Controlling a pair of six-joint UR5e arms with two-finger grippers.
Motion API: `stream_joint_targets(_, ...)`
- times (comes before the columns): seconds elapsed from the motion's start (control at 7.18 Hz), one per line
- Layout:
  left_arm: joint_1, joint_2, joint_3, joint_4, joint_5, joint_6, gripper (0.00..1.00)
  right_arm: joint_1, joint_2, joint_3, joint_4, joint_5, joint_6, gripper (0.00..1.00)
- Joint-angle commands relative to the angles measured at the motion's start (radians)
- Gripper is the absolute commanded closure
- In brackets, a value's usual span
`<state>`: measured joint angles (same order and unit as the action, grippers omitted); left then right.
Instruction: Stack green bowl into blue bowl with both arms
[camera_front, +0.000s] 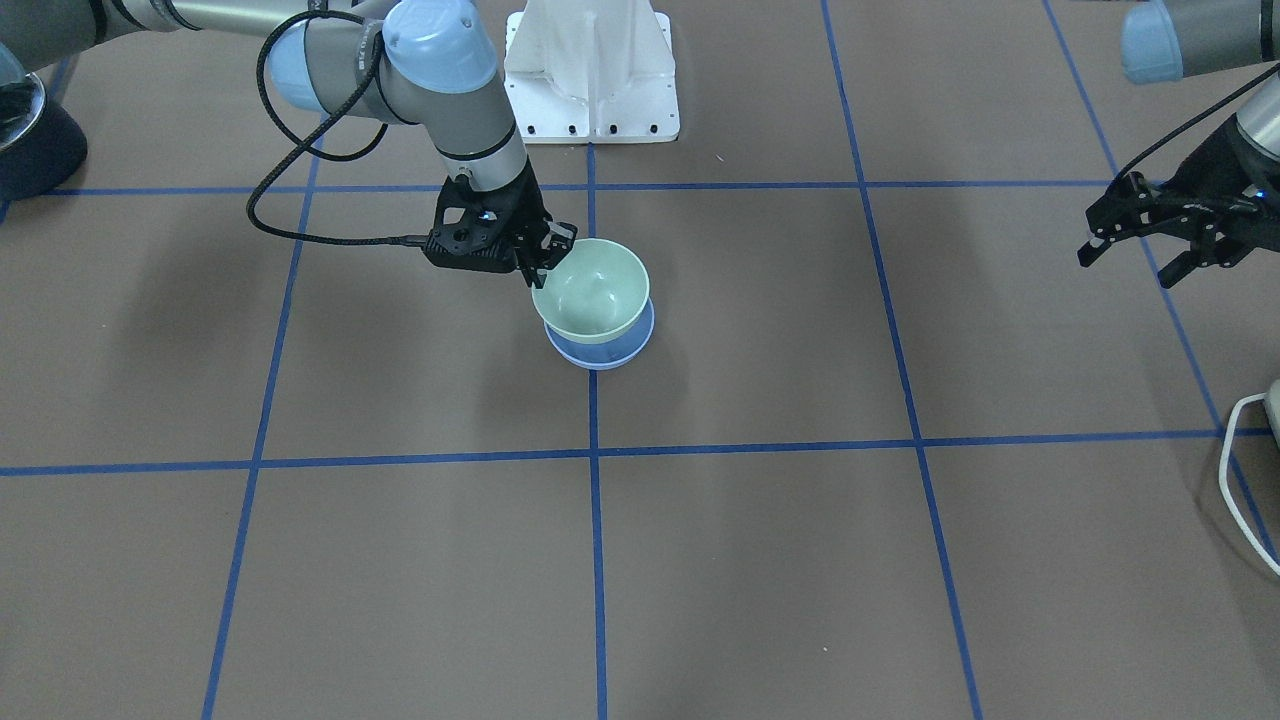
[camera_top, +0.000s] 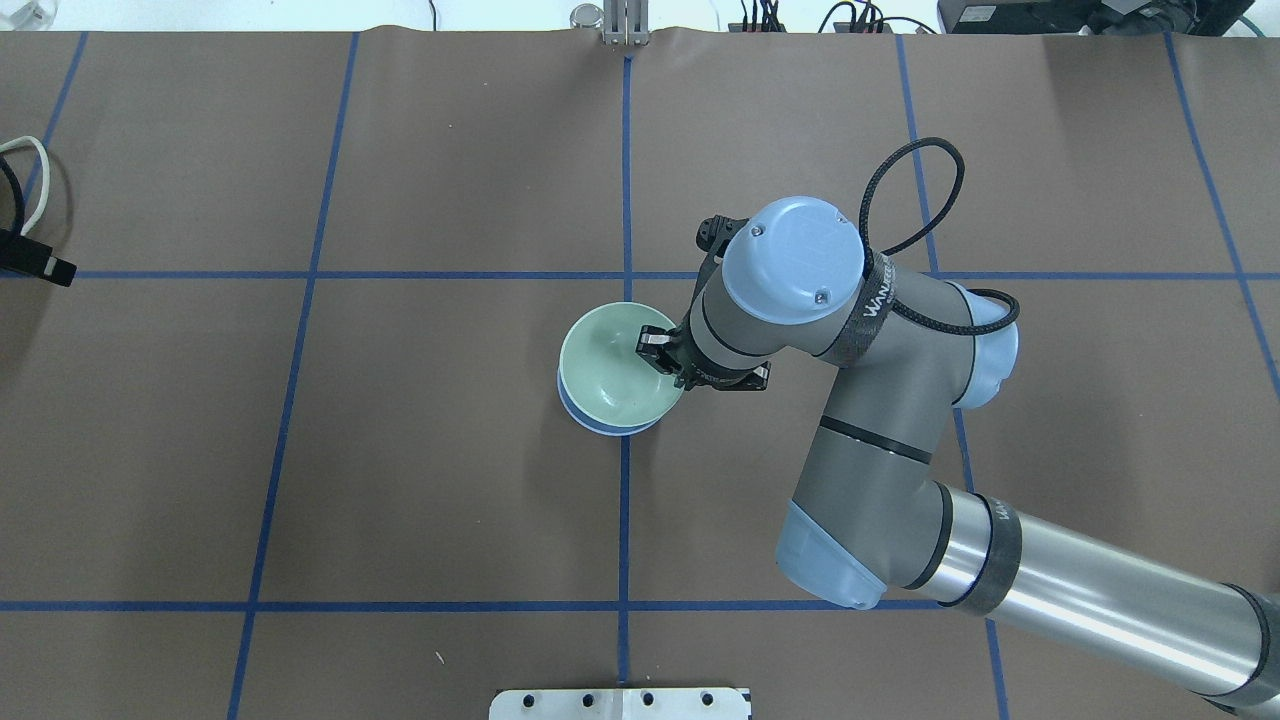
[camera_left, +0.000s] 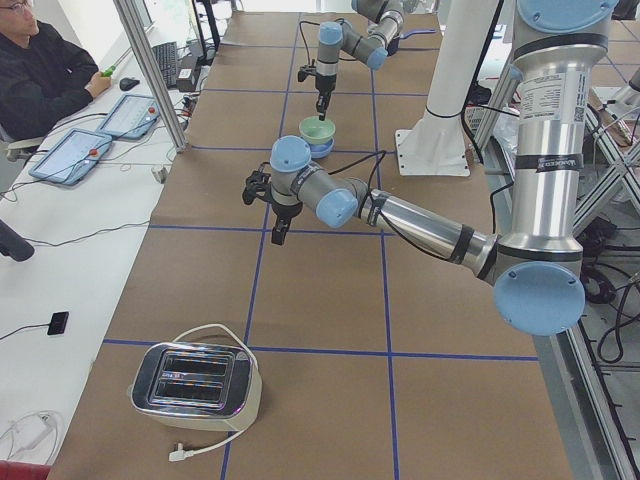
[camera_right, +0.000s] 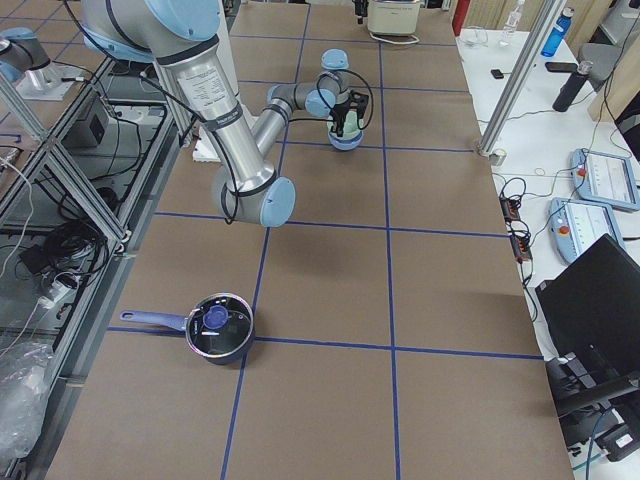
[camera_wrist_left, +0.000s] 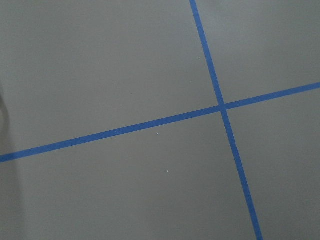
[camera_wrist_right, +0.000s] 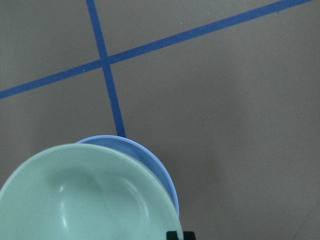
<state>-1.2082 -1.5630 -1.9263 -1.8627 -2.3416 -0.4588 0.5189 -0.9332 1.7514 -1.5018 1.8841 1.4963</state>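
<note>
The mint-green bowl (camera_front: 595, 290) is held tilted just above the periwinkle-blue bowl (camera_front: 600, 357) near the table's middle, on a blue tape line. My right gripper (camera_front: 555, 252) is shut on the green bowl's rim on the right side in the overhead view. One finger is inside the green bowl (camera_top: 610, 375) and one outside it in the overhead view, at my right gripper (camera_top: 662, 352). The right wrist view shows the green bowl (camera_wrist_right: 85, 200) over the blue bowl (camera_wrist_right: 145, 155). My left gripper (camera_front: 1125, 262) hangs open and empty far off to the side above the table.
The white pedestal base (camera_front: 590, 70) stands at the robot's side. A toaster (camera_left: 195, 380) with a white cable (camera_front: 1240, 470) sits at the left end. A dark pot (camera_right: 220, 328) sits at the right end. An operator sits at a side desk.
</note>
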Motion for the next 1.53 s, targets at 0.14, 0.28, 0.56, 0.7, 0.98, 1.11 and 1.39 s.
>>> stream_joint_targets(0.14,-0.008,0.023,0.003,-0.018,-0.007,0.011,0.02,-0.005,0.014,-0.019,0.002,-0.002,0.001,1.0)
stream_joint_targets(0.28,-0.01,0.024,0.009,-0.027,-0.007,0.011,0.02,-0.005,0.022,-0.041,0.014,-0.002,-0.002,1.0)
stream_joint_targets(0.56,-0.01,0.024,0.012,-0.027,-0.007,0.011,0.02,-0.005,0.022,-0.094,0.092,-0.002,0.002,1.0)
stream_joint_targets(0.7,-0.011,0.023,0.013,-0.027,-0.007,0.011,0.02,-0.005,0.022,-0.096,0.1,-0.002,0.004,1.0)
stream_joint_targets(0.98,-0.011,0.023,0.015,-0.027,-0.007,0.011,0.02,-0.005,0.02,-0.093,0.1,0.0,-0.002,1.0)
stream_joint_targets(1.11,-0.011,0.023,0.015,-0.027,-0.007,0.011,0.02,-0.005,0.022,-0.093,0.101,0.0,-0.005,1.0)
stream_joint_targets(1.39,-0.011,0.023,0.015,-0.027,-0.007,0.011,0.02,-0.008,0.011,-0.09,0.101,-0.035,-0.018,0.0)
